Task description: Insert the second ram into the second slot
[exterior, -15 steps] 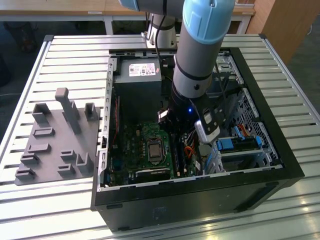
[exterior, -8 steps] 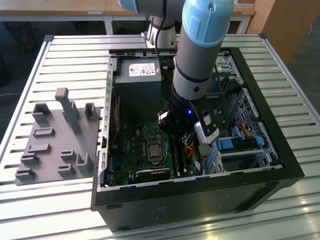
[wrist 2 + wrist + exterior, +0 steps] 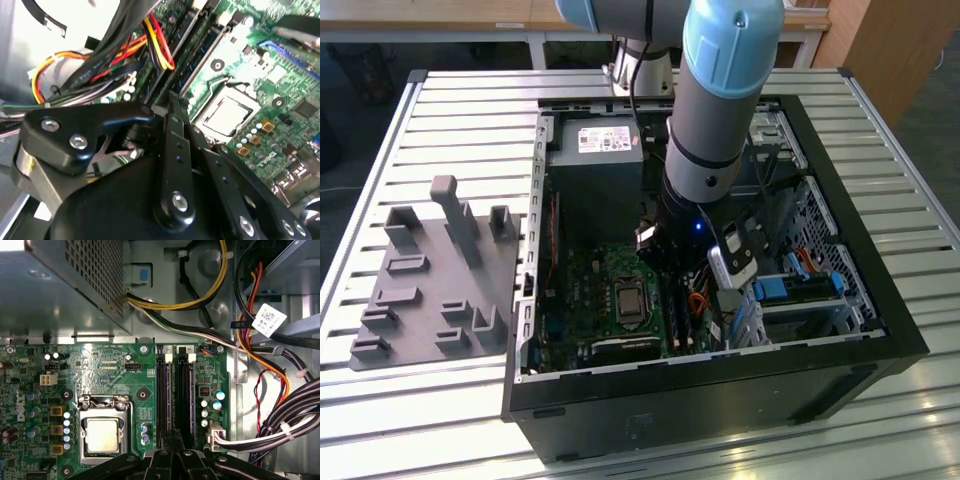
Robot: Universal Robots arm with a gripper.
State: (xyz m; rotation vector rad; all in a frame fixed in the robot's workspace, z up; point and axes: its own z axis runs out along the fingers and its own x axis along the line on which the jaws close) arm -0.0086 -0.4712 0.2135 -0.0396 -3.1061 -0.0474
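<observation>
Motherboard (image 3: 610, 300) in computer case (image 3: 880, 330), fixture plate (image 3: 430, 280) beside it

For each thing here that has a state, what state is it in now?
Computer case: side open, lying flat on the table.
Gripper: lowered over the RAM slots, next to the CPU socket.
RAM slots: two long black slots side by side; whether they are filled is unclear.
CPU socket: uncovered, no cooler on it.
Grey fixture tray: empty.
</observation>
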